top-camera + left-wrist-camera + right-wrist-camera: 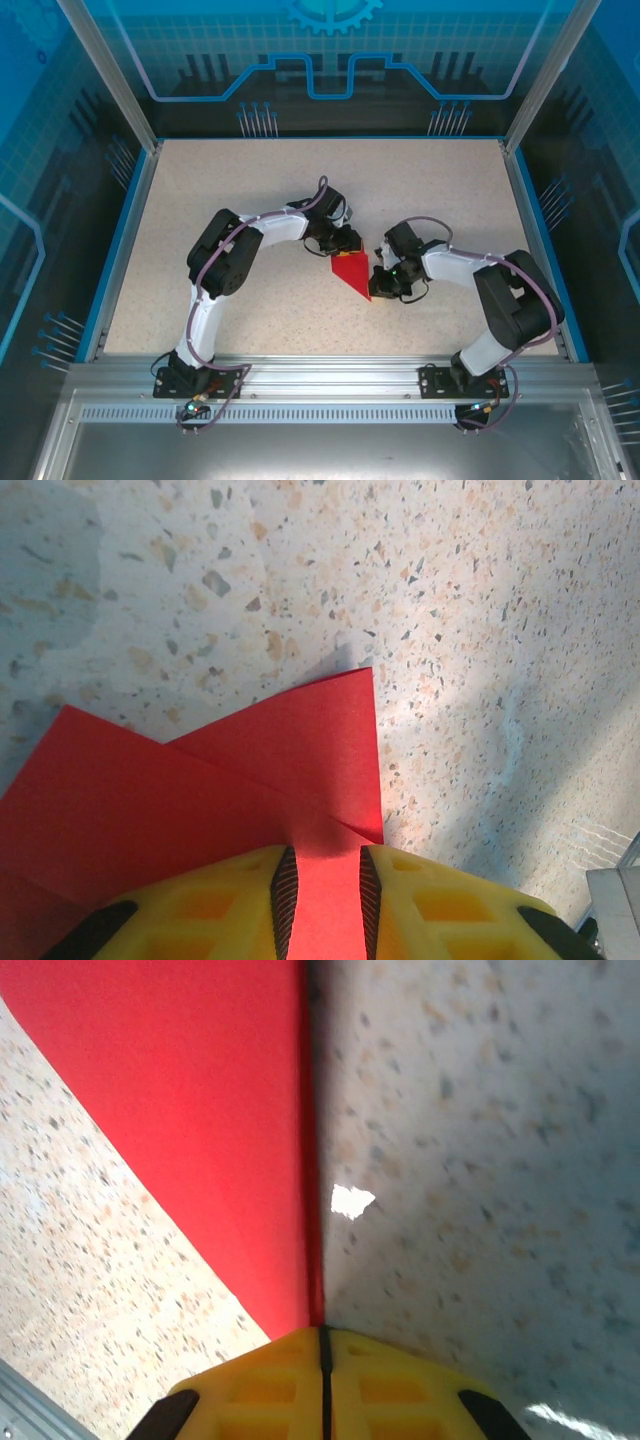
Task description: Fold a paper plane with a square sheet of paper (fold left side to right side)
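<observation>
Two red flaps overlap on the paper plane [352,277], which lies at the middle of the table [250,190] between my pincers. My left gripper [322,858] stands slightly parted over it, red showing in the gap; my right gripper [322,1334] is closed, tips at its long edge.

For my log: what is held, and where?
Right gripper seems shut on the paper plane at its folded edge, near the point. Left gripper, jaws apart, rests on its wide end.

paper plane [200,790]: cut off at left edge | near end hidden under left claw [322,885] | creases too small from above
</observation>
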### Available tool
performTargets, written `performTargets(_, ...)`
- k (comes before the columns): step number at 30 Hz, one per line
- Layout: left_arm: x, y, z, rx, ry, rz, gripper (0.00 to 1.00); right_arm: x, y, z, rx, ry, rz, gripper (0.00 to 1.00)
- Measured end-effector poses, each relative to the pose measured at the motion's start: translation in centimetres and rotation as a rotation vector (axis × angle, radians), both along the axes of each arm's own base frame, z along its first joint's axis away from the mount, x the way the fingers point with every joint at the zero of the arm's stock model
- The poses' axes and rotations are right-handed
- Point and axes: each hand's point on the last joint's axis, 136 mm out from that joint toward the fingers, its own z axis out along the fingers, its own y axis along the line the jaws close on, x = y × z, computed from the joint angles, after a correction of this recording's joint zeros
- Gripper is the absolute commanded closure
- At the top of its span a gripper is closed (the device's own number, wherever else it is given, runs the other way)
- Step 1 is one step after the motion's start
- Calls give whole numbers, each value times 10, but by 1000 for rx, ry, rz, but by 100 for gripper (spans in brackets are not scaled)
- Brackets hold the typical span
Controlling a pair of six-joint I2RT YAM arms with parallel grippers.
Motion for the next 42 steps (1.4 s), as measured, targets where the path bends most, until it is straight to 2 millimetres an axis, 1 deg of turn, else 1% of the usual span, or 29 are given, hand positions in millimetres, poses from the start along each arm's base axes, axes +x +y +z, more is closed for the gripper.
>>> performTargets(2, 0, 0, 0, 0, 0, 0, 70, -6, -3, 6, -1, 10, 4, 91)
performTargets(4, 0, 0, 0, 0, 0, 0, 70, -7, -2, 19, 17, -12, 8, 91)
performTargets(6, 0, 0, 0, 0, 0, 0, 70, -2, 3, 36, 54, -54, 8, 91)
performTargets(8, 0, 0, 0, 0, 0, 0, 70, 6, 9, 45, 88, -86, 0, 91)
performTargets(9, 0, 0, 0, 0, 0, 0, 70, 11, 12, 46, 99, -97, -8, 91)
performTargets(11, 0, 0, 0, 0, 0, 0, 70, 17, 18, 43, 111, -101, -26, 91)
performTargets(17, 0, 0, 0, 0, 0, 0, 70, 37, 34, 25, 116, -105, -92, 91)
performTargets(20, 0, 0, 0, 0, 0, 0, 70, 50, 41, 21, 110, -114, -106, 91)
performTargets(23, 0, 0, 0, 0, 0, 0, 70, 58, 45, 14, 97, -115, -113, 91)
performTargets(27, 0, 0, 0, 0, 0, 0, 70, 54, 40, 0, 57, -78, -118, 91)
performTargets(33, 0, 0, 0, 0, 0, 0, 70, 49, 35, -1, 32, -83, -96, 90)
performTargets(37, 0, 0, 0, 1, 1, 0, 70, 36, 27, -1, 18, -78, -73, 90)
performTargets(42, 0, 0, 0, 2, 1, 0, 70, 15, 16, -3, 7, -71, -53, 90)
